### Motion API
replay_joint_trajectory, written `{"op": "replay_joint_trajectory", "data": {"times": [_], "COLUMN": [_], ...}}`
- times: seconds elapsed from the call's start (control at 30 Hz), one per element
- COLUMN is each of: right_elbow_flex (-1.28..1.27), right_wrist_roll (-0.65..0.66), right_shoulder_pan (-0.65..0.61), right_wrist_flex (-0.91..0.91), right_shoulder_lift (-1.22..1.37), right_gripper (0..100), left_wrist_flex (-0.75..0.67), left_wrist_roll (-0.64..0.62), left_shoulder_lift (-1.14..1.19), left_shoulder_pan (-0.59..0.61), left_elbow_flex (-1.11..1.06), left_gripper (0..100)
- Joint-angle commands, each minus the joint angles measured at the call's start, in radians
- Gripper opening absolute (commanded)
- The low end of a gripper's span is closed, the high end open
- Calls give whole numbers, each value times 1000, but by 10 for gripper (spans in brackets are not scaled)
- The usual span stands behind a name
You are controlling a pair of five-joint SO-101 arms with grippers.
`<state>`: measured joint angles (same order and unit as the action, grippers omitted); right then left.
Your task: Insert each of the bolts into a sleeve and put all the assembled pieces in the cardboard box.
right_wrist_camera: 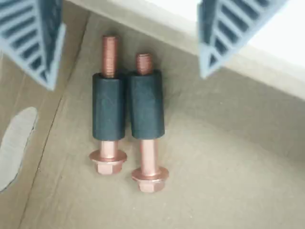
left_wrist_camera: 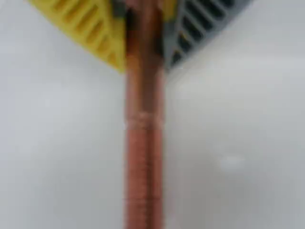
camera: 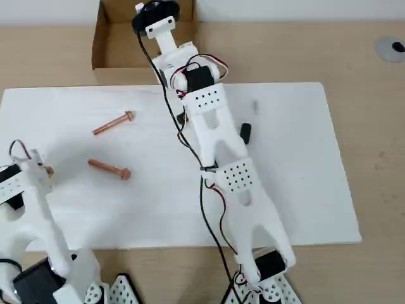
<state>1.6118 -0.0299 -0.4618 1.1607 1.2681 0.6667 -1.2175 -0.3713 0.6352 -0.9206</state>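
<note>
The left tool (left_wrist_camera: 145, 59) is clamped, ribbed yellow and grey fingers (left_wrist_camera: 95, 28) pinching a copper-coloured threaded bolt (left_wrist_camera: 144, 143) whose shank juts straight out past the tips above the white sheet (left_wrist_camera: 238, 119). The right tool (right_wrist_camera: 128, 76) stands wide over the cardboard box (right_wrist_camera: 228, 162), where two assembled pieces (right_wrist_camera: 127, 109) lie directly below it, parallel and touching: flanged hex-head bolts in smooth black cylindrical sleeves. One loose bolt (camera: 114, 123) and a second loose bolt (camera: 109, 168) lie on the sheet between the tools.

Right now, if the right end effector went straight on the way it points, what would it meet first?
The right end effector would likely first meet the two sleeved bolts lying on the floor of the cardboard box; depth is unclear.
</note>
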Motion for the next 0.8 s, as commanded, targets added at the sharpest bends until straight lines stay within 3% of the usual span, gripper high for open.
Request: {"op": "replay_joint_trajectory", "data": {"times": [0.0, 0.23, 0.47, 0.57, 0.77], "right_elbow_flex": [53, 53, 53, 53, 53], "right_wrist_roll": [3, 3, 3, 3, 3], "right_shoulder_pan": [-18, -16, -16, -16, -16], "right_wrist_flex": [3, 3, 3, 3, 3], "right_shoulder_lift": [-22, -21, -24, -24, -24], "right_gripper": [235, 235, 235, 235, 235], "left_wrist_flex": [-15, -18, -17, -15, 6], "left_wrist_roll": [23, 37, 32, 40, 275], "left_shoulder_lift": [-33, -30, -30, -35, -51], "left_shoulder_pan": [-26, -26, -28, -28, -64], "left_elbow_flex": [3, 2, 2, 2, 57], "left_gripper": [10, 18, 226, 245, 243]}}
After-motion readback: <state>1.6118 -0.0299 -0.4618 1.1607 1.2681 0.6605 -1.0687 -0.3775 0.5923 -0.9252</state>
